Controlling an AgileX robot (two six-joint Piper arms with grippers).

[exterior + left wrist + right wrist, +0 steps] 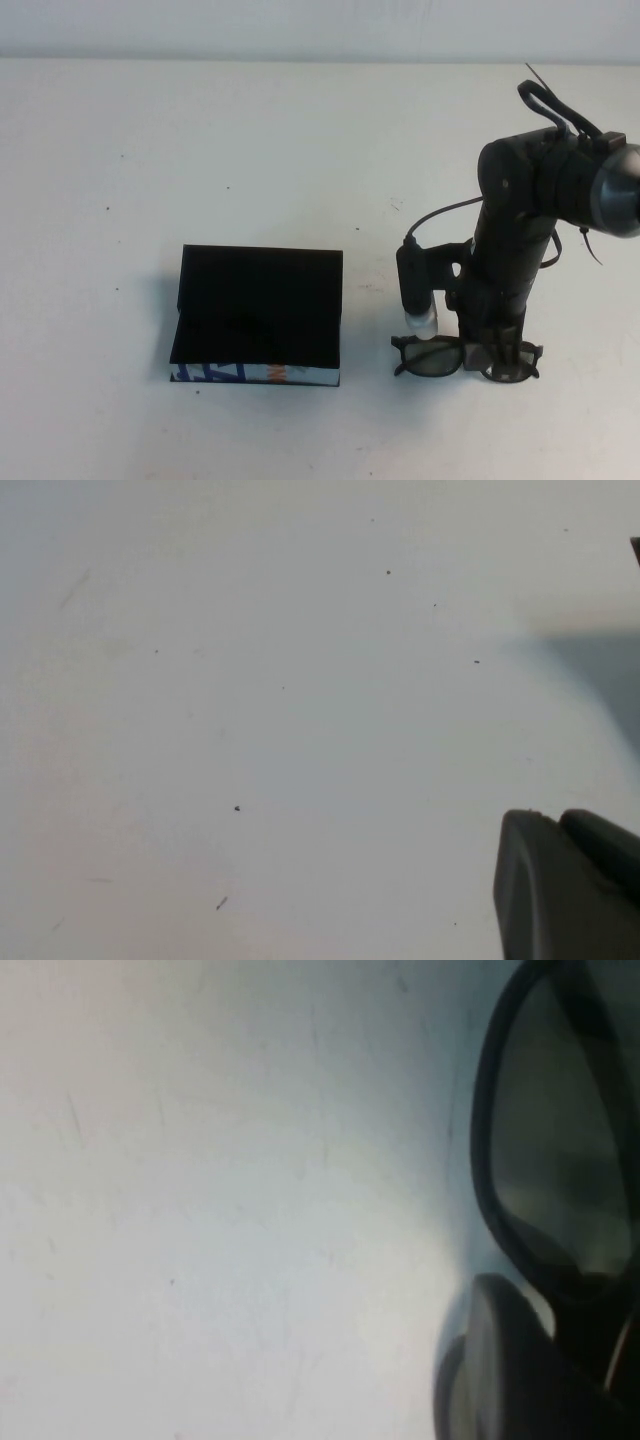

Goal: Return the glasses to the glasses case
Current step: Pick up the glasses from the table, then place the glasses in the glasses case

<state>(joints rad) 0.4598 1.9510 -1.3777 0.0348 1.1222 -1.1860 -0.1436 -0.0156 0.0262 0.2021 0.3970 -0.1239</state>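
Note:
The glasses case (260, 305) lies open left of the table's middle, black lid back, black inside, light-blue printed front (255, 374) toward me. The dark-framed glasses (432, 358) lie on the table to its right, a gap apart. My right gripper (487, 352) points straight down and is partly open at the glasses near the bridge. In the right wrist view a lens (560, 1140) sits against one of its fingers (495, 1360). My left gripper (560, 825) shows only in its wrist view, shut and empty over bare table.
A white tabletop (200, 150) runs to a pale wall at the back. The right arm's wrist camera (418, 290) and cable hang between the case and the arm. The left arm is out of the high view.

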